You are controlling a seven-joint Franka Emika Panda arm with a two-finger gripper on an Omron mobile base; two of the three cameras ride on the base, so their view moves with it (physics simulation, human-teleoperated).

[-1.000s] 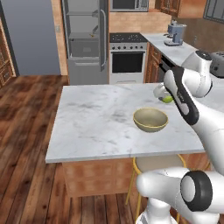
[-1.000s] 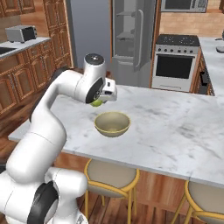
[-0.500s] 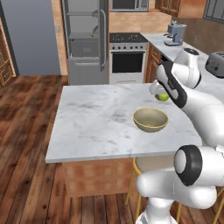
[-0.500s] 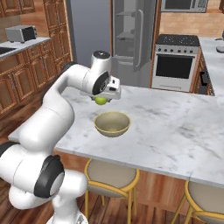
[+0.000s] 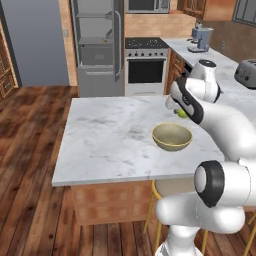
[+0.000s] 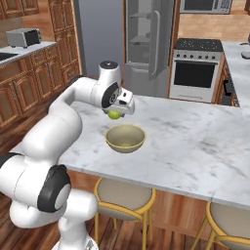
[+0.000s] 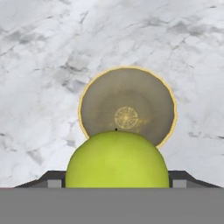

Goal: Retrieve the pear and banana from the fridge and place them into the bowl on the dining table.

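Note:
My gripper (image 6: pixel 115 113) hangs over the dining table (image 5: pixel 110 135), shut on the pear (image 6: pixel 114 115), a shiny yellow-green ball. In the left base view the pear (image 5: pixel 181 113) sits just beyond the bowl's far right rim. The olive-tan bowl (image 5: pixel 172 136) is empty. In the hand view the pear (image 7: pixel 117 159) bulges between the two dark fingertips, and the bowl (image 7: pixel 127 94) lies below and ahead of it on the marble. The grey fridge (image 5: pixel 97 45) stands open behind the table. A small yellowish speck (image 5: pixel 107 35) on one of its shelves is too small to tell as the banana.
A steel oven (image 5: pixel 145 67) stands right of the fridge. A wall counter on the right carries a coffee machine (image 5: pixel 201 38) and a toaster (image 5: pixel 246 72). Stools (image 6: pixel 124 195) line the table's near side. Bare marble spreads left of the bowl.
The arm has swung its elbow round. The gripper has carried the pear a little closer to the bowl, still gripping it. The bowl has stayed put.

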